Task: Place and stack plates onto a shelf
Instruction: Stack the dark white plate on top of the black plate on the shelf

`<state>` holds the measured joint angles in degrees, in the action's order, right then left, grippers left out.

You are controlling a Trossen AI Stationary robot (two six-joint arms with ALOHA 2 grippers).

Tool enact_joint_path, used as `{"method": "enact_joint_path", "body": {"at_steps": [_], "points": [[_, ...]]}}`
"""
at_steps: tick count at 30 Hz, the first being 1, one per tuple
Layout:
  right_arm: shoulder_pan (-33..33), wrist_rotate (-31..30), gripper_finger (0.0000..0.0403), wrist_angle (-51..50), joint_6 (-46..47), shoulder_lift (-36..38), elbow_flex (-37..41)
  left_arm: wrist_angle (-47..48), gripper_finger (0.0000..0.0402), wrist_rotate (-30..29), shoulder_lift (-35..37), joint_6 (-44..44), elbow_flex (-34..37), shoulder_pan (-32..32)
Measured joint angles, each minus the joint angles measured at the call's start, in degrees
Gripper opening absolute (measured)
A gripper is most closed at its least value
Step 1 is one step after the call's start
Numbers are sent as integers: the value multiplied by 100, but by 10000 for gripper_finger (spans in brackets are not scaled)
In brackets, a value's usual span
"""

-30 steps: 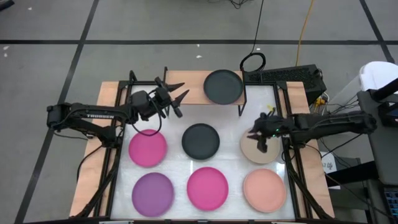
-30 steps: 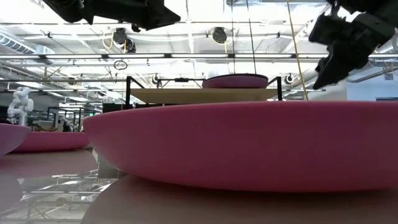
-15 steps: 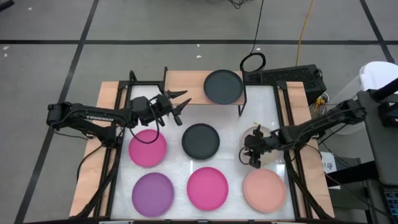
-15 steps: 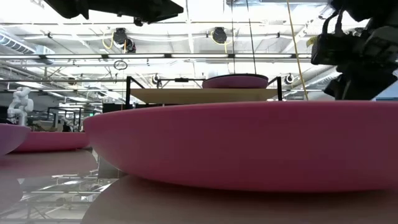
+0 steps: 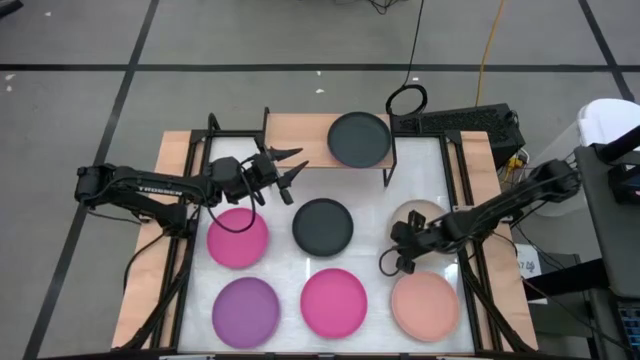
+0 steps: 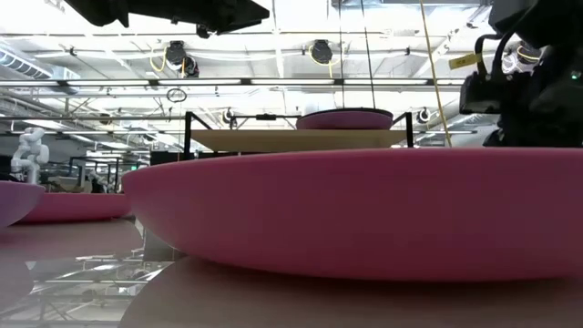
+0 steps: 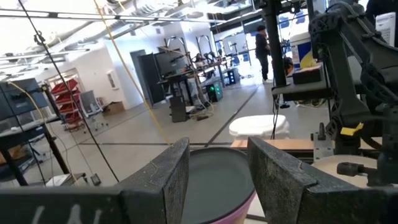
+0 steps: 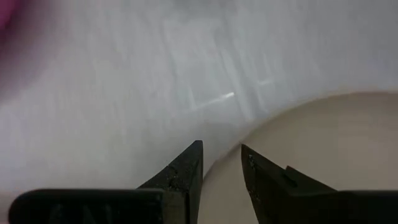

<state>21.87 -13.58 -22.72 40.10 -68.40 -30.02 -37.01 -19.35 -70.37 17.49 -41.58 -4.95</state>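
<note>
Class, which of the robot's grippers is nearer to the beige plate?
The right gripper: it hovers at the beige plate's edge, fingers partly open. The left gripper is open across the table, near the shelf.

Robotics lab (workbenches [image 7: 186, 102], ceiling ducts [image 6: 273, 46]).

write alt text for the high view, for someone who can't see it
Seen from above, two dark robot arms work over a white table holding six plates, with a seventh dark grey plate on a small wooden shelf at the back. The right gripper is down beside the beige plate; the left gripper hangs open near the shelf.
</note>
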Motion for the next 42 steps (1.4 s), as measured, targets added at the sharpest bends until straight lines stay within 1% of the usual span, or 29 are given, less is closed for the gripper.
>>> {"method": "enact_joint_path", "body": {"at_steps": [4,14,17,22,27,30,34,42], "points": [[2,-6,93,19,0,-118,0,1,168,0,0,-28,0,10],[0,5,90,144,-17,-116,0,-1,168,-2,0,-137,0,21],[0,-4,72,146,-20,-116,0,-1,168,-2,0,-153,0,21],[0,-72,12,150,-57,-108,0,-1,168,-2,0,-168,0,22],[1,-79,7,132,-83,-92,-25,-1,168,-2,0,-188,0,22],[71,-123,4,101,-215,19,-119,2,168,-2,0,-210,-2,22],[182,-184,1,63,-467,354,-385,68,168,-2,0,-271,-2,24],[460,-725,0,20,-1074,1266,-870,92,168,-15,0,-282,-2,78]]}}
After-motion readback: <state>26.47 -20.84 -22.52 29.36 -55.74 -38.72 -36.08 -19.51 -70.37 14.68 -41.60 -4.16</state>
